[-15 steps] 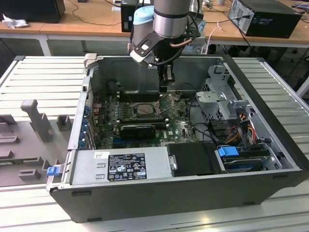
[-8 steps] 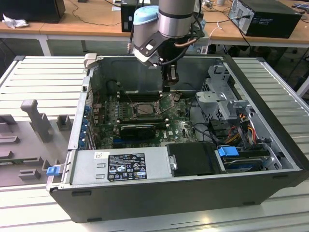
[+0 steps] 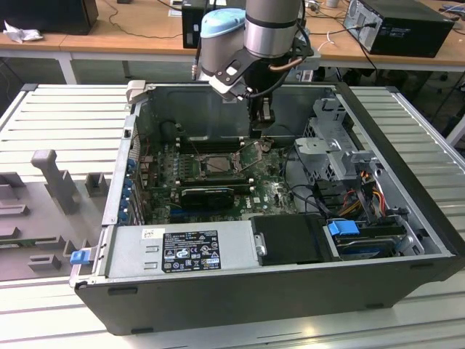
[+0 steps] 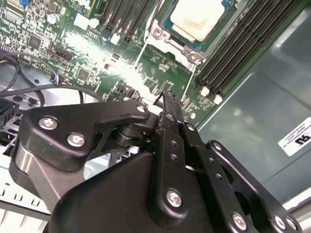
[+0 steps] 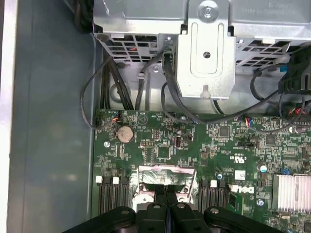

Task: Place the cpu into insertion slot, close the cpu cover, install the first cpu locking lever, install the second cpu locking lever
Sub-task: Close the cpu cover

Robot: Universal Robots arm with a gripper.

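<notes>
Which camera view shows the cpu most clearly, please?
The second wrist view: the cpu shows its pale metal top close up. In the exterior view the insertion slot is small and distant; in the first wrist view the gripper hides part of it.

Your arm (image 3: 272,29) stands at the top of the exterior view as a thick silver-grey tube, with a rounded pale blue cap (image 3: 220,22) on the joint toward the exterior view's left. Beneath it you have a black wrist block (image 3: 231,73) with a small pale patch, and a thin black cable (image 3: 289,76) curves around under the tube. In the second wrist view your hand (image 4: 167,94) is matt black, built of flat bars with rounded ends and pinned with bright silver screws (image 4: 174,197). Its slim fingers (image 4: 170,131) taper to a narrow tip. In the first wrist view the same black links (image 5: 146,216) show rounded knuckles.
</notes>
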